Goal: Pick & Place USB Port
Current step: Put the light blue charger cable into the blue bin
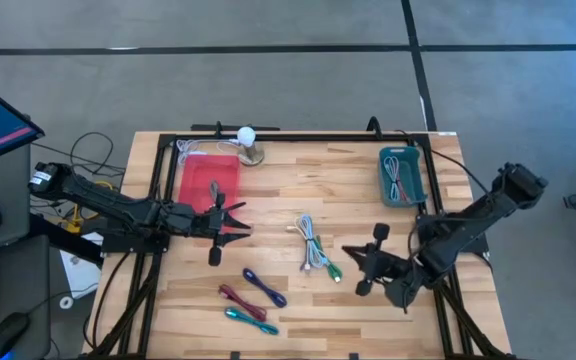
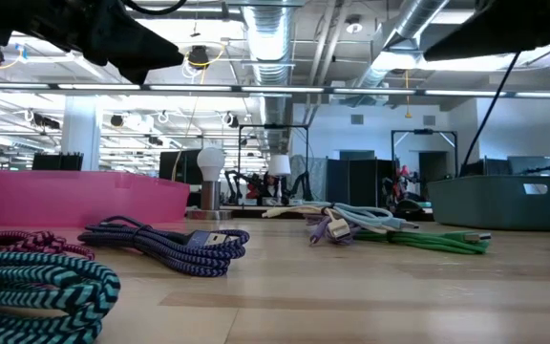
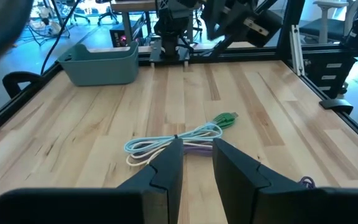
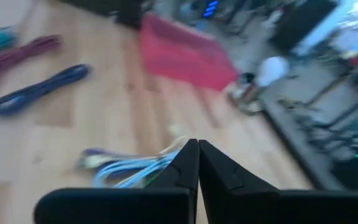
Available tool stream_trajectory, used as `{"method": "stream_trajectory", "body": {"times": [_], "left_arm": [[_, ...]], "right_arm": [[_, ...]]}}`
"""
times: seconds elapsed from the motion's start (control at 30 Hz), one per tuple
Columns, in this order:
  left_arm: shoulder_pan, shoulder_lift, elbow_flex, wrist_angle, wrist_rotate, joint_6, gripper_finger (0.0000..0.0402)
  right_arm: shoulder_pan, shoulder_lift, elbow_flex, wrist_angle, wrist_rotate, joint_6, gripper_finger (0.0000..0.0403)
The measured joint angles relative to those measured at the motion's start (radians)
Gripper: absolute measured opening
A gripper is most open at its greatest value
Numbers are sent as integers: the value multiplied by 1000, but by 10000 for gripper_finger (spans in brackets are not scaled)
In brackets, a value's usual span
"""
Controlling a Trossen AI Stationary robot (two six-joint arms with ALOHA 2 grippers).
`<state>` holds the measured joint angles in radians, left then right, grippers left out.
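My right claw (image 1: 366, 270) hangs clenched and empty, lower right, aimed toward the bundled pale-blue, purple and green USB cables (image 1: 313, 245); my left claw (image 1: 230, 218) waits part-open, mid-left.

Right wrist view is blurred — teal cable (image 2: 27, 287) cut off at frame edge.

Two robot arms with two grippers, left (image 1: 230, 218) and right (image 1: 363, 262), above one wooden table (image 1: 288, 170). Two bins: one pink (image 1: 208, 183), one teal (image 1: 402, 176). One small lamp (image 1: 249, 143). Several coiled cables: one pale bundle with a green end (image 1: 313, 245), one dark blue (image 1: 265, 288), one maroon (image 1: 239, 300), one teal (image 1: 252, 321).
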<state>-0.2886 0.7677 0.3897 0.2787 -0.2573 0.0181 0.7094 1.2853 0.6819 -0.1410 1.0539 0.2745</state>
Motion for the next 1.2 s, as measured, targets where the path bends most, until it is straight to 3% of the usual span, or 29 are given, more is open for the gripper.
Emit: {"method": "stream_trajectory", "body": {"times": [0.2, 0.5, 0.63, 0.7, 0.83, 0.9, 1.2], "left_arm": [[0, 0, 0, 0, 0, 0, 87], [0, 0, 0, 0, 0, 0, 87], [0, 0, 0, 0, 0, 0, 87], [0, 0, 0, 0, 0, 0, 87], [0, 0, 0, 0, 0, 0, 87], [0, 0, 0, 0, 0, 0, 87], [0, 0, 0, 0, 0, 0, 87]], "right_arm": [[-31, 3, 0, 0, 66, -2, 4], [-104, 3, 0, 19, -32, -3, 4], [-156, 3, 0, 63, -44, 110, 2], [-200, 3, 5, 77, -134, 214, 3], [-312, 11, 21, 71, -505, 447, 24], [-355, 46, 29, 73, -632, 512, 46], [-440, 178, 56, 71, -776, 603, 164]]}}
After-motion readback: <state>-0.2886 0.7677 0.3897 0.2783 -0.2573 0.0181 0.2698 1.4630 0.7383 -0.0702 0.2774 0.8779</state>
